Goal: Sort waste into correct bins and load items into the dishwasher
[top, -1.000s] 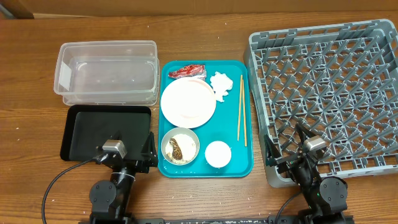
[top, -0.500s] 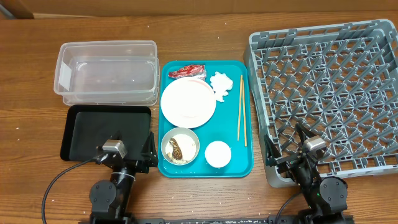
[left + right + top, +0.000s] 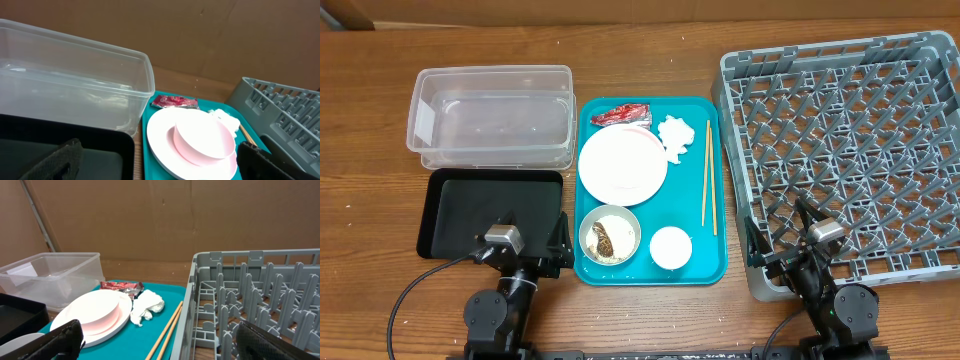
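At the bottom of the frame the left gripper (image 3: 523, 252) and right gripper (image 3: 790, 250) stand wide open, empty, flanking the tray (image 3: 710, 256).

Lighting: bright, even, from above; shadows short and soft on the counter (image 3: 380, 250). Glare: pale highlights on clear tub (image 3: 492, 115); plate (image 3: 622, 165) nearly washed out. Focus: overhead sharp; wrist views' bottom corners dark, blurred.

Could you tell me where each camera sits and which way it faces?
Overhead: above the table, looking straight down; left arm and right arm show at bottom.
Left wrist: low on its arm, facing forward at clear tub and plate; open fingers show.
Right wrist: low, facing forward along the dish rack; open fingers show.
Both wrist views share the red wrapper.
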